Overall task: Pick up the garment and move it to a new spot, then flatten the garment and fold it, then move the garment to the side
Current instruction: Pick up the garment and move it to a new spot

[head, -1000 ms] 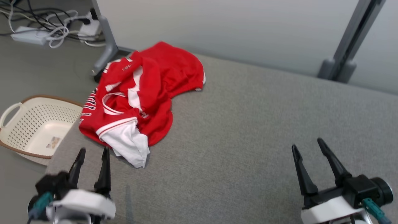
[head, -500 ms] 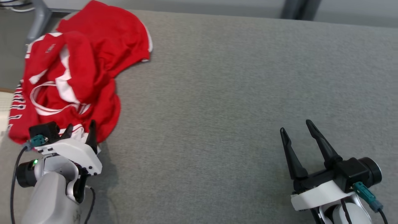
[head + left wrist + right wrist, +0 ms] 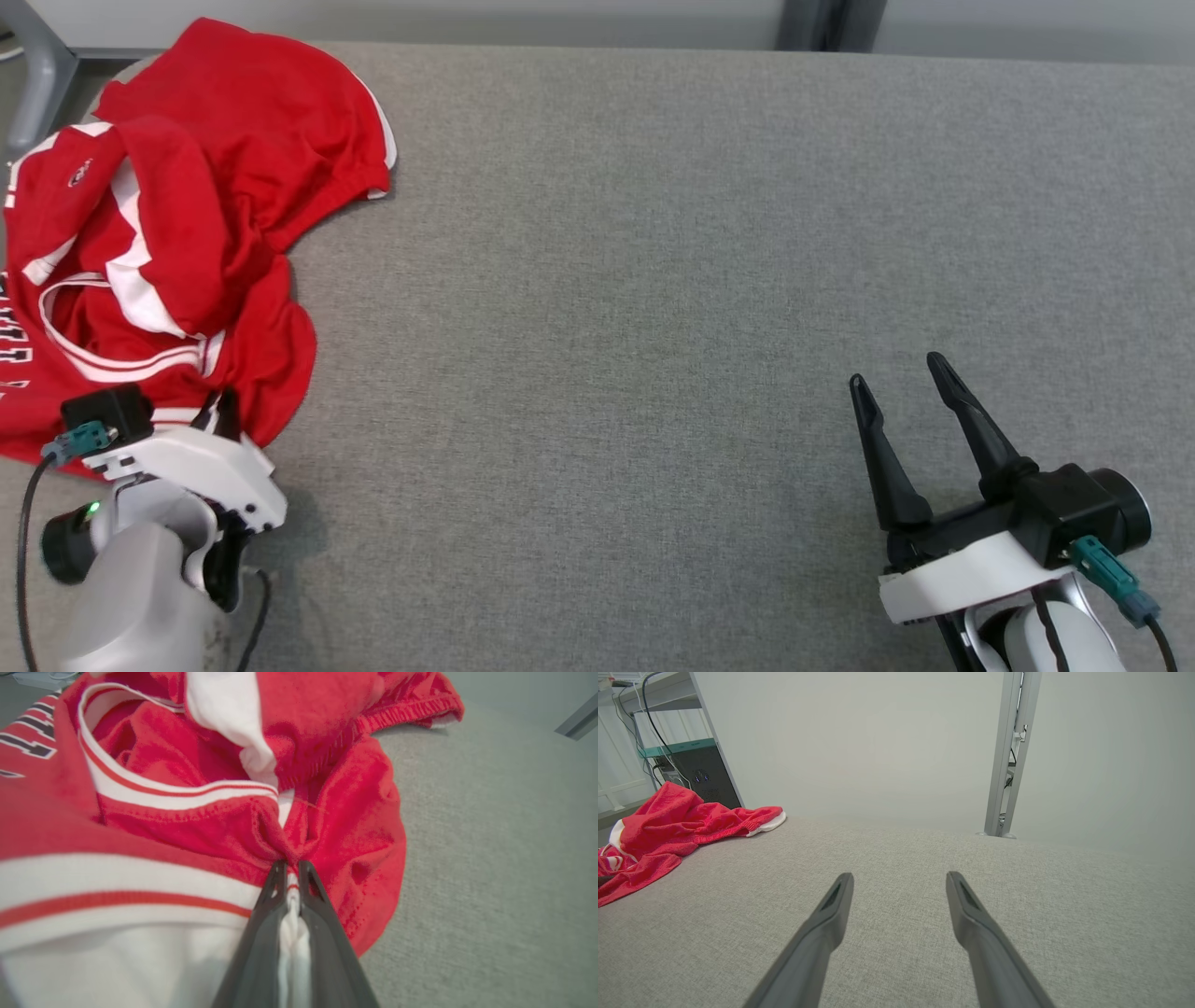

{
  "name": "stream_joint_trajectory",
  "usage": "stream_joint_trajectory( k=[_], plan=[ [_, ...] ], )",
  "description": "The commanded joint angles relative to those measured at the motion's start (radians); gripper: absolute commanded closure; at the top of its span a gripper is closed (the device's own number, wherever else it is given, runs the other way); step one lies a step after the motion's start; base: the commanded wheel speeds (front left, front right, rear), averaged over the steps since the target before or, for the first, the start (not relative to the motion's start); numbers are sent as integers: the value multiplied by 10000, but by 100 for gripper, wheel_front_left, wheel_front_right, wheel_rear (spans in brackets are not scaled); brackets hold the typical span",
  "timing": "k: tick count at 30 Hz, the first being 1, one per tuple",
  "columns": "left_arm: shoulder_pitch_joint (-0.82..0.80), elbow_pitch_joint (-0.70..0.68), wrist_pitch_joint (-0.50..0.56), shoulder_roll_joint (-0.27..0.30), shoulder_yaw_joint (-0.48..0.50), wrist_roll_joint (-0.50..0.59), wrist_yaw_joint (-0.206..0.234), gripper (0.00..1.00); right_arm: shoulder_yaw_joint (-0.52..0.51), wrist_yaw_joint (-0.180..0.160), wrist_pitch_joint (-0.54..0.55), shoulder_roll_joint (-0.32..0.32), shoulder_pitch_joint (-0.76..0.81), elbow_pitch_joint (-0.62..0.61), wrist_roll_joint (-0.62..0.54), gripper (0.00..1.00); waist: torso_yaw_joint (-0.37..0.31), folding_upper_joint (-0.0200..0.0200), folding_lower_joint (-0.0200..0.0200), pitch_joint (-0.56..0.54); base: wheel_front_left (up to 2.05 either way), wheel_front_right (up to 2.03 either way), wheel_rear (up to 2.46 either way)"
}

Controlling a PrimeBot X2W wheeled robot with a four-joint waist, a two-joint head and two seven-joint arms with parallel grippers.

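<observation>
1. The garment (image 3: pixel 187 187), a red jersey with white trim, lies in a crumpled heap at the far-left corner of the grey fabric surface (image 3: pixel 653 280). Its left side is cut off by the edge of the head view.
2. Long axis: runs from the near-left, by the left gripper (image 3: pixel 221 413), away toward the far edge of the surface. That is roughly bottom to top in the head view, and the far end leans slightly right.
3. Far end: a rounded red lobe with a white-edged hem, pointing toward the far right.
4. Near end: a white panel under a white band with a red stripe, pointing back at the robot.
5. Collar loop with red-and-white striped trim sits in the near half and opens upward. Dark lettering runs along the left edge; I can't read it.
6. In the left wrist view, the left gripper (image 3: pixel 289 864) has its jaws pinched on a gathered fold of the garment (image 3: pixel 187 826), right where the red cloth meets the striped band. White cloth is squeezed between the fingers.
7. The right gripper (image 3: pixel 894 368) sits near-right over bare surface, well apart from the garment, with its jaws spread and nothing between them.
8. The right wrist view confirms it: the right gripper (image 3: pixel 899 876) is spread wide, and the garment (image 3: pixel 668 821) is a low red mound at far left.
</observation>
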Motion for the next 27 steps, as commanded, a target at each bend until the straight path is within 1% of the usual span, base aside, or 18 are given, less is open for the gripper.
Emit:
stream_joint_trajectory(
  k=[1, 4, 7, 9, 13, 16, 20, 24, 27],
  plan=[
    [-202, -54, -127, -155, -29, -133, -125, 100, -46, 1, -46, -61, 64, 3, 84, 0, 83, 0, 0, -115, 0, 0, 0],
    [-327, -543, -524, -415, 3, -604, -297, 100, -146, 1, -46, -62, 224, 17, 134, 0, 254, 0, 0, -369, 0, 0, 0],
    [-232, -1626, -525, -736, -356, -1198, -377, 100, -157, 1, -46, -61, 380, 46, 222, 0, 361, 0, 0, -704, 0, 0, 0],
    [-6, -2965, -460, -912, -903, -1838, -388, 100, -82, 1, -46, -63, 467, 54, 306, 0, 325, 0, 0, -924, 0, 0, 0],
    [789, -5980, 203, -985, -1854, -2824, -372, 100, 32, 1, -44, -63, 614, 25, 482, 0, -40, 0, 0, -1335, 0, 0, 0],
    [1248, -8125, 858, -1033, -2346, -3097, -367, 100, 137, 1, -34, -64, 664, 46, 578, 0, -561, 0, 0, -1568, 0, 0, 0],
    [1710, -10430, 1682, -1087, -3015, -3328, -71, 100, 197, 1, -29, -58, 670, 27, 713, 0, -1542, 0, 0, -1745, 0, 0, 0],
    [1717, -11974, 2226, -1149, -3735, -3507, 314, 100, 198, 1, -27, -58, 724, 14, 823, 0, -2672, 0, 0, -1810, 0, 0, 0],
    [1570, -12494, 2506, -1174, -4193, -3645, 656, 100, 151, 1, -29, -58, 789, 5, 906, 0, -3440, 0, 0, -1780, 0, 0, 0]
  ],
)
